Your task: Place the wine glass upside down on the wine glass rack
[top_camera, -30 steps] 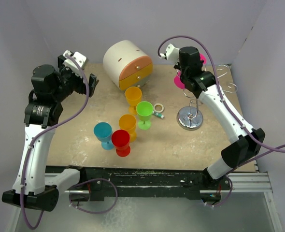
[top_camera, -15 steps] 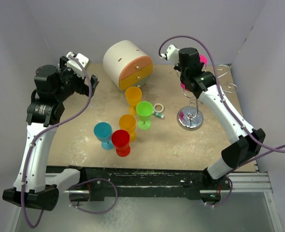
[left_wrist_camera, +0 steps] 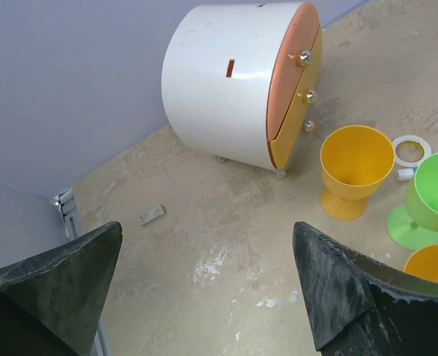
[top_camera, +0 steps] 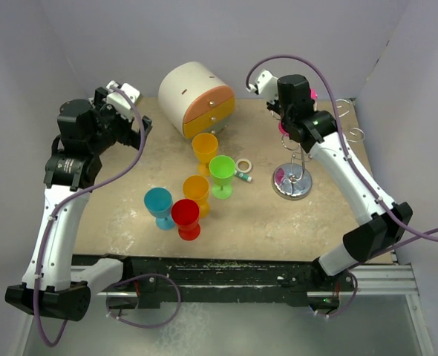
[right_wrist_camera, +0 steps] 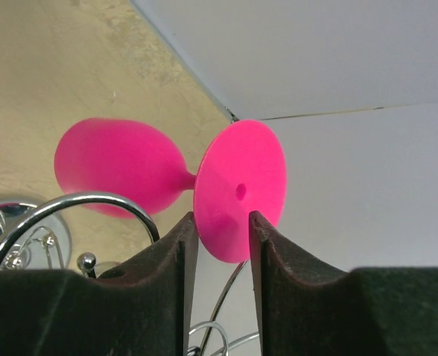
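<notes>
Wine glass [right_wrist_camera: 122, 167], one pink, foot within slightly parted right hand [right_wrist_camera: 223, 222]; five cups [top_camera: 185, 215] standing.

High rear overview — close wrist views, one sharing the wine glass rack [top_camera: 293, 185]

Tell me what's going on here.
The right gripper is at the silver chrome wire rack, its fingertips flanking the foot of a pink plastic wine glass turned upside down beside a curled arm; whether it grips is unclear. The left gripper hangs open and empty, away to the left.
</notes>
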Tool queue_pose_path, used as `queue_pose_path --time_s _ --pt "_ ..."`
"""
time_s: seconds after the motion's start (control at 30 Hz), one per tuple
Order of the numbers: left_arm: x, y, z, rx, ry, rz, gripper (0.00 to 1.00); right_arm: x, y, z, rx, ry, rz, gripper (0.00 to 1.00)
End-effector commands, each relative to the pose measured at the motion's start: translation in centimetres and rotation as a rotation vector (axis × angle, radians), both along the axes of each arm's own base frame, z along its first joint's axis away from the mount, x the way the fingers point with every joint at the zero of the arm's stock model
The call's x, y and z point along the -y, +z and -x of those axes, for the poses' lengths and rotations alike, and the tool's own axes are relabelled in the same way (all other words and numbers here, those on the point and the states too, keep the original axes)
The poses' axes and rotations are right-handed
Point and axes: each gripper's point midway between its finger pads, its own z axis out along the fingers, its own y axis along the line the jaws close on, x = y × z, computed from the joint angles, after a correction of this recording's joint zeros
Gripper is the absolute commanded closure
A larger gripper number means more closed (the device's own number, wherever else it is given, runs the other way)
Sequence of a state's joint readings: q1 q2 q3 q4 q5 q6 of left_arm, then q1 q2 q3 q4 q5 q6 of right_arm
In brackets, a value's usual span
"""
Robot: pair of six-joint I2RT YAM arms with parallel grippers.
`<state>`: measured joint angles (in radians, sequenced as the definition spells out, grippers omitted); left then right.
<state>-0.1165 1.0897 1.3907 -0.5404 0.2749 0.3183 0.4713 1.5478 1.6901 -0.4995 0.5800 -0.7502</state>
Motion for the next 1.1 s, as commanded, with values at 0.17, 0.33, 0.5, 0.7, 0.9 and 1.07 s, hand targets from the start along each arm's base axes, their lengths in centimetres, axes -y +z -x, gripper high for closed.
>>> queue_pose_path --time_s 0.17,0.33,0.5,0.7,0.9,1.07 --pt "-0.2 -1.7 -0.8 -0.032 0.005 -0.033 0.01 0.3 3.5 1.8 0.077 0.007 -0.081 0.55" --pt "-0.4 -3.4 -0.7 -0.074 0.002 -0.057 0.01 0.4 4.1 2.4 0.081 0.014 -0.098 0.52" --pt "-0.1 -5.6 -0.2 -0.144 -0.020 -0.062 0.01 0.4 4.7 3.2 0.086 0.026 -0.120 0.52" --pt "0.6 -9.0 1.1 -0.265 -0.070 -0.058 0.00 -0.2 4.3 4.1 0.062 0.060 -0.135 0.52" --pt "2.2 -12.7 4.2 -0.438 -0.219 -0.072 0.01 -0.8 5.2 5.2 0.070 0.095 -0.176 0.51" --pt "2.8 -14.7 7.1 -0.535 -0.336 -0.105 0.03 -1.6 5.5 6.3 0.054 0.137 -0.216 0.51"
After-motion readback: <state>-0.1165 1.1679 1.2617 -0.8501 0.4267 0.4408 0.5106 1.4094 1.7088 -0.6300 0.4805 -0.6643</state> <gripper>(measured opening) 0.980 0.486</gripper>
